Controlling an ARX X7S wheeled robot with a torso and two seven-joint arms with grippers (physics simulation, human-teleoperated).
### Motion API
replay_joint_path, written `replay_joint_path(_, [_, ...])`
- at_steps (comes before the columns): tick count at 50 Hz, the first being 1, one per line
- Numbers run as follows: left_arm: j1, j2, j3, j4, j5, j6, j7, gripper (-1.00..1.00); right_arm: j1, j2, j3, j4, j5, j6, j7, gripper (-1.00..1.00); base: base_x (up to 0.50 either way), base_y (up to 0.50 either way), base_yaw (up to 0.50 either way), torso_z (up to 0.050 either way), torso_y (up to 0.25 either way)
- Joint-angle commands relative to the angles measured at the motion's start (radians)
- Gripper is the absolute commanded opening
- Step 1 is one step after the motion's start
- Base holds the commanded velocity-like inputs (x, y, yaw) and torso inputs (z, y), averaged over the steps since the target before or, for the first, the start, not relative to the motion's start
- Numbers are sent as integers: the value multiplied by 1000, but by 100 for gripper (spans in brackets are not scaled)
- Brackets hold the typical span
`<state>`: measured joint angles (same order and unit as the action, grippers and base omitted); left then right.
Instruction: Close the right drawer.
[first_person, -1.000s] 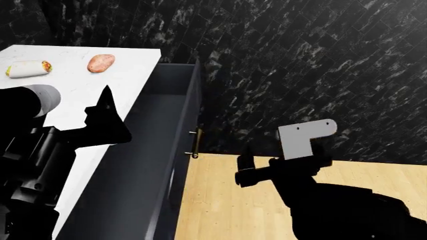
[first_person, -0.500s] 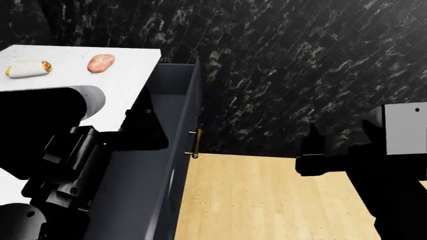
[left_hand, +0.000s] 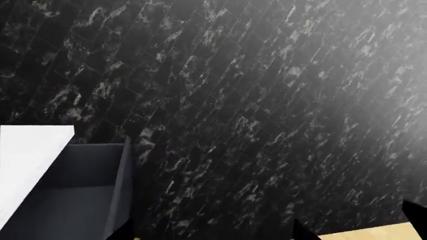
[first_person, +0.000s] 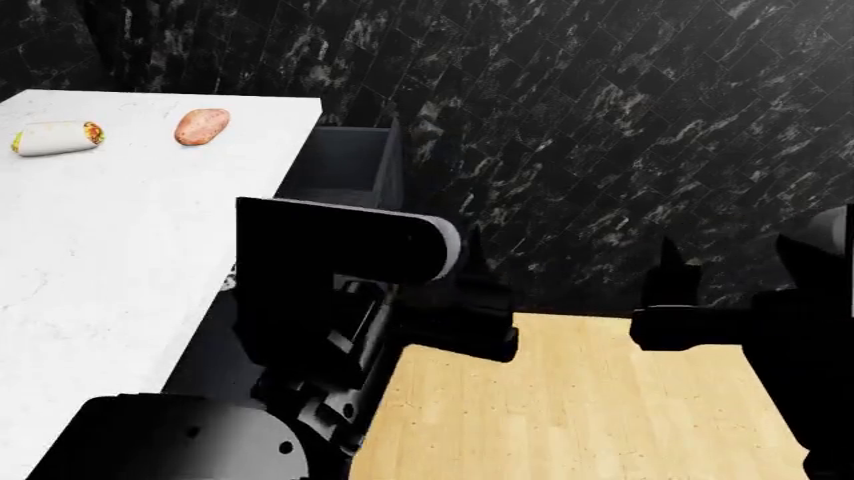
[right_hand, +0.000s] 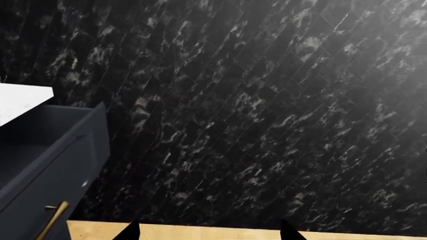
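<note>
Left end effector (first_person: 474, 300) spread beside right drawer (right_hand: 50, 165) front; right end effector (first_person: 667, 285) spread, clear.

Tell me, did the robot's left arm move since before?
Yes. The black left arm swung rightward from over the white marble counter, and now crosses the open dark grey drawer.

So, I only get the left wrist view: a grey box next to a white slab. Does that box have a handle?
Observer: Yes. The right wrist view shows a short brass handle on the dark front of the right drawer.
Operator: Is anything on the white slab?
Observer: The head view shows a wrap and a reddish potato at the counter's far end.
Operator: Where is the other arm?
Observer: The right gripper is out beyond the drawer front, not touching it, open and empty.
</note>
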<state>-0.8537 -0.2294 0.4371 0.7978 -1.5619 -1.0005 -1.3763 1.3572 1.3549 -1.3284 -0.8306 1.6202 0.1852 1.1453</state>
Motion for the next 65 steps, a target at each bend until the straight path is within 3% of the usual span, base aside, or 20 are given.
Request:
replay_joint_path(1, [30, 96, 137, -67, 104, -28, 15, 100, 0, 22, 8, -7, 5, -8, -2, 100, 0, 0, 0, 0, 0])
replay_joint_path(20, [146, 138, 253, -221, 214, 14, 92, 100, -13, 12, 7, 5, -3, -10, -8, 100, 0, 0, 0, 0, 0])
replay_joint_path(44, [249, 135, 254, -419, 206, 123, 177, 100, -5, 50, 28, -20, 3, -22, -8, 100, 0, 0, 0, 0, 0])
replay_joint_path(65, [273, 111, 335, -598, 384, 199, 284, 100, 8, 37, 43, -24, 11, -2, -3, 100, 0, 0, 0, 0, 0])
